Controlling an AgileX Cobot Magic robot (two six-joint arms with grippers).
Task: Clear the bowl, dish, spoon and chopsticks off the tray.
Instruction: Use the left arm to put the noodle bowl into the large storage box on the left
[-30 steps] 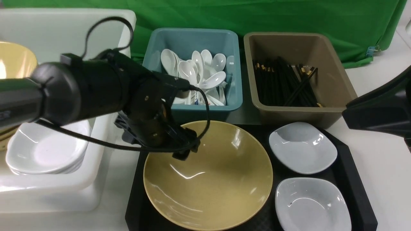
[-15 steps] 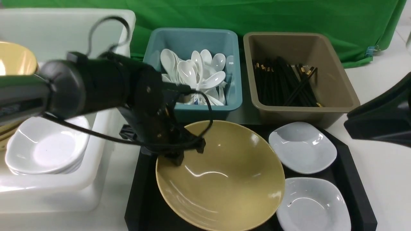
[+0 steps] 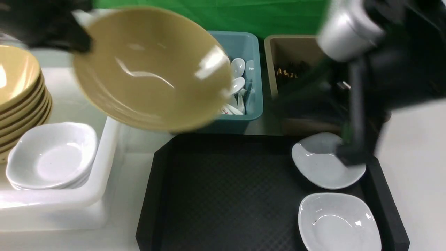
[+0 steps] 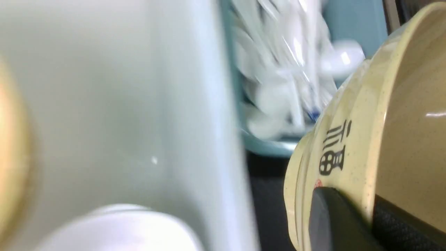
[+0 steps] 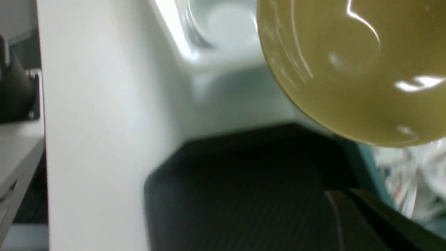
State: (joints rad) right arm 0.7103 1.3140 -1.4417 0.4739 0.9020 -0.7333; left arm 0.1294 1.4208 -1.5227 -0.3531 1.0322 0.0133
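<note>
The mustard-yellow bowl [image 3: 150, 69] hangs tilted in the air, above the gap between the white bin and the teal bin. My left gripper [image 3: 82, 40] is shut on its rim. In the left wrist view the gripper [image 4: 371, 216] pinches the rim of the bowl [image 4: 411, 104] from both sides. The black tray [image 3: 223, 195] holds two white dishes, a far one [image 3: 318, 160] and a near one [image 3: 338, 223]. My right gripper [image 3: 350, 157], blurred, is high up in front of the brown bin's near left corner. In the right wrist view that gripper [image 5: 339, 193] looks shut and empty above the tray [image 5: 244, 195].
A white bin [image 3: 104, 146] on the left holds a stack of yellow bowls [image 3: 17, 90] and stacked white dishes [image 3: 52, 157]. Behind the tray stand a teal bin [image 3: 249, 45] of white spoons and a brown bin [image 3: 282, 48] of black chopsticks, partly hidden by my right arm.
My left gripper shut on the bowl's rim and carried it up and to the left, off the tray. My right arm swung in from the right to high in front of the brown bin.
</note>
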